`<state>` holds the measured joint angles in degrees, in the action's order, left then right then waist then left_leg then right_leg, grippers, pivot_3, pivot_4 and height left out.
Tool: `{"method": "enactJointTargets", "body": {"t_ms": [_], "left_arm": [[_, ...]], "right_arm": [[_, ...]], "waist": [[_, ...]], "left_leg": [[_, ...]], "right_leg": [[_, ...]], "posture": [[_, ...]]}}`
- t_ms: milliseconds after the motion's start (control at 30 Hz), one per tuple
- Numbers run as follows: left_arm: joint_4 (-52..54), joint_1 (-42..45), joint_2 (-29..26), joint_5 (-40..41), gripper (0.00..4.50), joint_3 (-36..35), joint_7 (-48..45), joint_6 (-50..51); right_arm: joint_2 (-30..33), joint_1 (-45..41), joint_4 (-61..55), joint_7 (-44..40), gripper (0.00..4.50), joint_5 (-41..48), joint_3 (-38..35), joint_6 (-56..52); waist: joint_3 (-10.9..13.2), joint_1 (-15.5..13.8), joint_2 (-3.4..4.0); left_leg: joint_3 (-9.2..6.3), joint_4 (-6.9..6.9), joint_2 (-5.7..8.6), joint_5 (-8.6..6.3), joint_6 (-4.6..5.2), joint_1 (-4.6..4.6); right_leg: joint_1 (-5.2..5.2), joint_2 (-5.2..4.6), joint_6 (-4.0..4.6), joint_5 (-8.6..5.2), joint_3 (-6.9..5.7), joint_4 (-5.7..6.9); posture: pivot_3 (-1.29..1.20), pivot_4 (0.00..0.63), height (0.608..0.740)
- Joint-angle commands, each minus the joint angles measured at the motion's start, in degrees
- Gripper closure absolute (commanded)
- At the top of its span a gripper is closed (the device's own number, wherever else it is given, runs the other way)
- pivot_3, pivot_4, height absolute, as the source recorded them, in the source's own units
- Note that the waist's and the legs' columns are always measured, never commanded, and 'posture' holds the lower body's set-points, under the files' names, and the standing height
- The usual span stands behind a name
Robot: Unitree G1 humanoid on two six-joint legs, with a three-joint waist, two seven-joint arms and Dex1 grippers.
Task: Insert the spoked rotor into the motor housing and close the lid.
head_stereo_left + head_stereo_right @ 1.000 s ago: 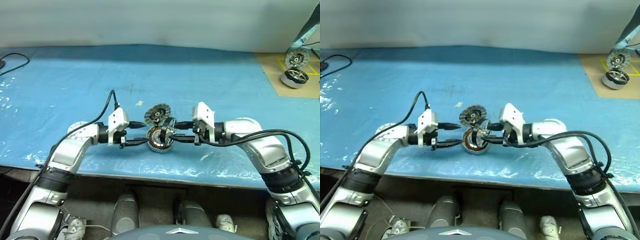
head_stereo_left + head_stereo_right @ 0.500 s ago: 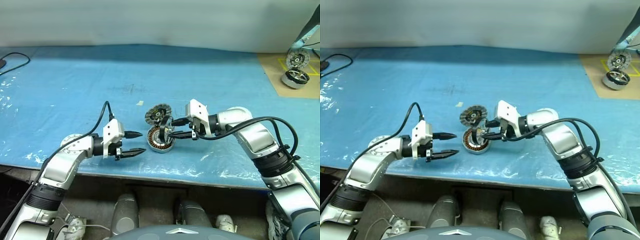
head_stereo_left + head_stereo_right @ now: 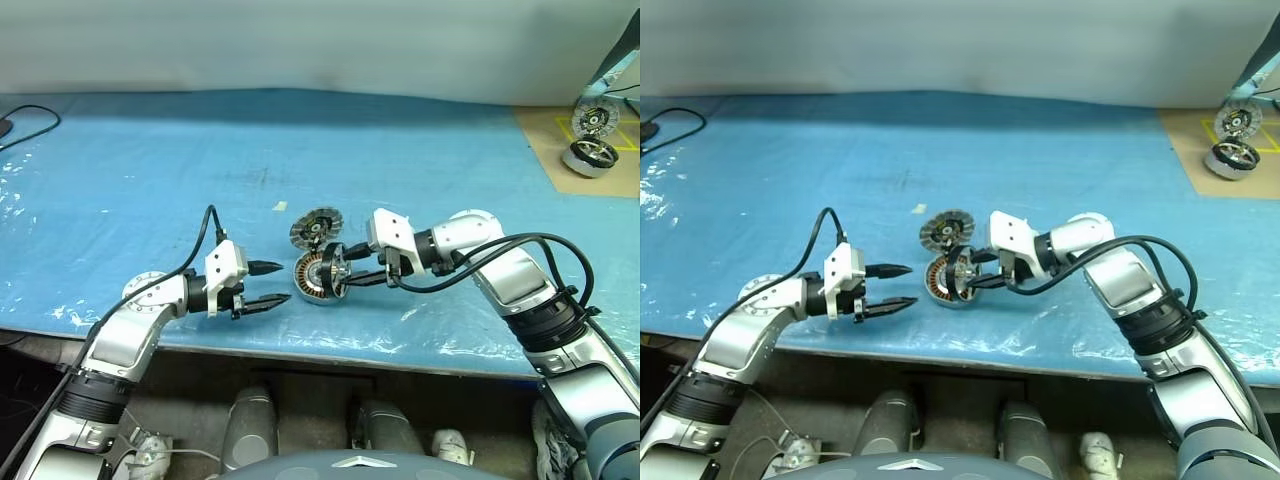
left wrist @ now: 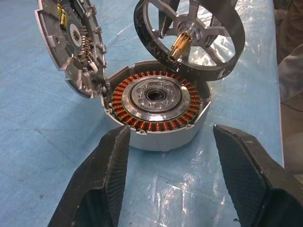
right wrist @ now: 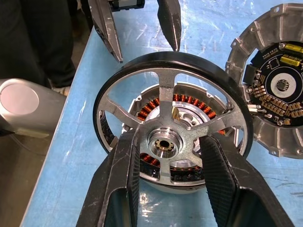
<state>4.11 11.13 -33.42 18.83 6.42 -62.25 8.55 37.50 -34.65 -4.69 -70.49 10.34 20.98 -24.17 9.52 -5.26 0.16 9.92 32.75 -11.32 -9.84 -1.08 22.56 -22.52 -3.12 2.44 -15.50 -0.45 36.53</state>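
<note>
No text, label or number can be read. The board inside the lid [image 5: 279, 85], beside the right hand [image 5: 165, 184], bears tiny markings too small to make out.

surface: blue-covered table [image 3: 150, 150] | on it: motor housing [image 3: 316, 280], lid [image 3: 315, 227] open

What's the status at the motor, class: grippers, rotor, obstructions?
Right gripper shut on spoked rotor, tilted above motor housing, not seated. Left gripper open, beside housing. Lid standing open; nothing blocking.
</note>
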Motion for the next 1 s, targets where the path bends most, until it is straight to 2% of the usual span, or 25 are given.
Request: {"method": "enactJointTargets", "body": {"t_ms": [33, 600, 800, 833, 867, 1000], "left_arm": [[0.59, -0.09, 0.11, -0.25, 1.57, -0.22, 0.12, -1.22], [3.99, 0.51, 1.04, -0.21, 1.57, 1.12, 2.37, 1.64], [5.83, 0.78, 1.03, 0.05, 1.57, 1.19, 3.63, 3.67], [6.14, 0.83, 0.98, 0.13, 1.57, 1.16, 3.84, 4.06], [6.56, 0.86, 0.90, 0.23, 1.57, 1.11, 4.02, 4.48], [8.43, 0.84, 0.73, 0.78, 1.57, 0.95, 4.63, 6.28]], "right_arm": [[-0.13, -1.33, -0.07, 0.18, 3.00, -0.36, -1.24, 1.69], [0.29, -2.40, 2.44, -0.68, 3.00, -5.17, 0.00, 8.09], [-0.08, -2.19, 2.75, -1.47, 1.04, -5.53, 0.06, 8.99], [-0.21, -2.28, 2.89, -0.91, 0.59, -6.11, 0.12, 8.70], [-0.18, -2.33, 2.70, -1.37, 0.36, -5.85, 0.10, 8.16], [-0.27, -2.52, 1.57, -3.07, 0.36, -3.78, -0.84, 5.53]], "waist": [[0.00, 0.00, 0.00], [0.00, 0.02, 0.00], [0.00, 0.03, 0.00], [0.00, 0.03, 0.00], [0.00, 0.03, 0.00], [0.00, 0.04, 0.00]], "left_leg": [[0.00, 0.00, 0.00, 0.00, 0.00, 0.00], [0.00, 0.03, 0.00, 0.00, 0.02, -0.01], [0.01, 0.05, -0.01, 0.00, 0.02, 0.00], [0.01, 0.05, -0.02, 0.00, 0.02, 0.00], [0.01, 0.05, -0.02, 0.00, 0.02, 0.00], [0.01, 0.06, -0.02, 0.00, 0.02, 0.00]], "right_leg": [[0.00, 0.00, 0.00, 0.00, 0.00, 0.01], [0.01, 0.00, 0.01, 0.00, 0.00, 0.03], [0.01, 0.00, 0.01, 0.00, 0.00, 0.05], [0.00, 0.00, 0.01, 0.00, 0.00, 0.05], [0.00, 0.00, 0.01, 0.00, 0.00, 0.06], [0.00, 0.01, 0.01, 0.00, 0.00, 0.07]], "posture": [[0.00, 0.150, 0.740], [0.00, 0.150, 0.740], [0.00, 0.150, 0.740], [0.00, 0.150, 0.740], [0.00, 0.150, 0.740], [0.00, 0.150, 0.740]]}}
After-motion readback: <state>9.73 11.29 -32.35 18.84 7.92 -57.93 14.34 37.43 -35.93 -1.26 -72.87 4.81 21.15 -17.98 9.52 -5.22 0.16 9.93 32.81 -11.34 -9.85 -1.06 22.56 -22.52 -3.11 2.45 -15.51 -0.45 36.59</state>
